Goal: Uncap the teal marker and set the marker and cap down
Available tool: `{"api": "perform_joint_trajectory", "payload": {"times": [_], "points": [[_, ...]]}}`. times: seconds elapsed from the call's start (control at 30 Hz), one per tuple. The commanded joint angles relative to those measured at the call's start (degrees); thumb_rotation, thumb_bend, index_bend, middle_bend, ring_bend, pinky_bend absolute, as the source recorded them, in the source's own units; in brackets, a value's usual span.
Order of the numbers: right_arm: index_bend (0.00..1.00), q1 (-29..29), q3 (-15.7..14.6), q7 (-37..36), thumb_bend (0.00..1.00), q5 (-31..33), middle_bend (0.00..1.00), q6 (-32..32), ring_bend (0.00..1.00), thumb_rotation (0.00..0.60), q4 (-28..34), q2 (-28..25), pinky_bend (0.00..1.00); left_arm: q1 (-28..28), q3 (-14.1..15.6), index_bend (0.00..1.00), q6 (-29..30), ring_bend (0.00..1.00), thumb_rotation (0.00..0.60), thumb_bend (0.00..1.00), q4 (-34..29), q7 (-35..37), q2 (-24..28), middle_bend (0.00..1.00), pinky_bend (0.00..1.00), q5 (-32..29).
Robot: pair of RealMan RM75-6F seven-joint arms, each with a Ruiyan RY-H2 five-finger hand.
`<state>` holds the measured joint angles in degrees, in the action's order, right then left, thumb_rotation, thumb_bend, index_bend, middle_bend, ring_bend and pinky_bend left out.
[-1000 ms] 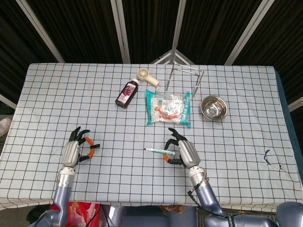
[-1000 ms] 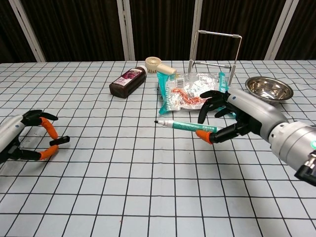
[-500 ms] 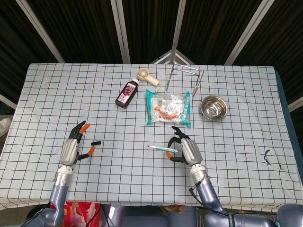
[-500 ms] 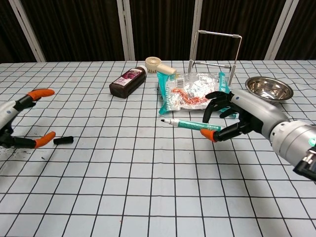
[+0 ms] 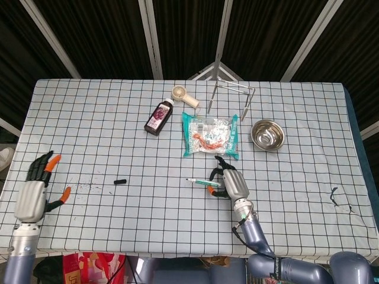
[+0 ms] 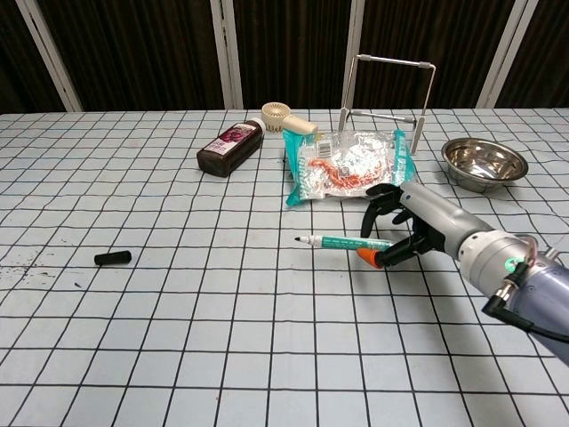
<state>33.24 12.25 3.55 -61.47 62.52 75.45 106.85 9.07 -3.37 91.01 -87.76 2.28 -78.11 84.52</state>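
The fingers (image 6: 389, 197) of the right hand (image 5: 233, 183) curl around the rear end of the teal marker (image 6: 342, 241), thumb underneath, so the marker is in its grasp, lying nearly level with its bare tip pointing toward the left edge of the tabletop (image 5: 308, 118); whether the barrel already touches the cloth I cannot tell, though it sits very low over it. This is about midway between the front and back edges, a little right of the middle, just in front of the snack packet (image 5: 211, 135). The left hand (image 5: 37, 189) is out at the front left corner, its fingers spread and holding nothing. The black cap (image 5: 120, 181) lies on its own on the tabletop, well apart from both hands, toward the front left. So the uncapping looks done and the cap looks set down; what seems left is for the right hand to let the marker rest on the tabletop and let go. Further back stand a dark bottle (image 5: 159, 117), a small handheld fan (image 5: 183, 96), a wire rack (image 5: 232, 94) and a steel bowl (image 5: 267, 134), none of them in the way.
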Motion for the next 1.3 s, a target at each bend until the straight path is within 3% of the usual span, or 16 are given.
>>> {"api": "perform_joint_trajectory", "payload": {"times": [0.03, 0.2, 0.27, 0.37, 0.63, 0.8, 0.97, 1.13, 1.3], "points": [[0.79, 0.4, 0.3, 1.1, 0.52, 0.8, 0.10, -1.2, 0.19, 0.600, -1.2, 0.6, 0.18, -2.0, 0.3, 0.11, 1.0, 0.00, 0.600, 0.45, -0.8, 0.0, 2.0, 0.00, 0.00, -1.7], [0.76, 0.7, 0.5, 3.1, 0.52, 1.8, 0.10, -2.6, 0.17, 0.600, -1.7, 1.0, 0.15, -3.0, 0.4, 0.11, 0.6, 0.00, 0.600, 0.45, 1.4, 2.6, 2.3, 0.00, 0.00, -2.1], [0.66, 0.8, 0.5, 4.2, 0.52, 2.3, 0.10, -2.9, 0.14, 0.600, -1.7, 1.1, 0.13, -3.2, 0.4, 0.11, 0.4, 0.00, 0.600, 0.45, 2.0, 2.9, 2.2, 0.00, 0.00, -2.1], [0.40, 1.0, 1.1, 7.5, 0.52, 5.5, 0.09, -3.8, 0.12, 0.600, 0.0, 0.5, 0.11, -3.3, 0.1, 0.11, 0.6, 0.00, 0.600, 0.45, 2.9, 3.4, 1.9, 0.00, 0.00, -1.8], [0.20, -0.4, 3.2, 9.2, 0.46, 11.0, 0.05, -3.6, 0.09, 0.600, 7.8, -2.7, 0.09, -3.8, -0.2, 0.11, 1.1, 0.00, 0.600, 0.45, 2.9, 4.0, 2.2, 0.00, 0.00, -0.7], [0.18, -2.6, 3.8, 6.8, 0.46, 10.7, 0.05, -2.5, 0.09, 0.600, 13.6, -6.9, 0.09, -4.1, -0.5, 0.11, 1.5, 0.00, 0.600, 0.45, 3.0, 4.0, 2.4, 0.00, 0.00, -0.2], [0.25, -8.5, 2.2, 2.9, 0.46, 1.5, 0.05, 6.5, 0.09, 0.600, 20.0, -14.5, 0.09, -4.7, -1.7, 0.13, 3.8, 0.00, 0.600, 0.46, 4.4, 3.5, 2.1, 0.00, 0.00, 0.3], [0.25, -15.0, -1.5, 3.7, 0.46, -5.3, 0.05, 16.2, 0.11, 0.600, 18.6, -21.8, 0.09, -5.2, -1.9, 0.13, 3.6, 0.00, 0.600, 0.46, 6.4, 1.6, 1.7, 0.00, 0.00, -0.7], [0.25, -19.9, -4.9, 3.0, 0.46, -8.6, 0.05, 20.6, 0.11, 0.600, 15.9, -27.4, 0.09, -5.9, -2.1, 0.12, 3.1, 0.00, 0.600, 0.46, 7.5, 4.5, 1.8, 0.00, 0.00, -1.6]]}}
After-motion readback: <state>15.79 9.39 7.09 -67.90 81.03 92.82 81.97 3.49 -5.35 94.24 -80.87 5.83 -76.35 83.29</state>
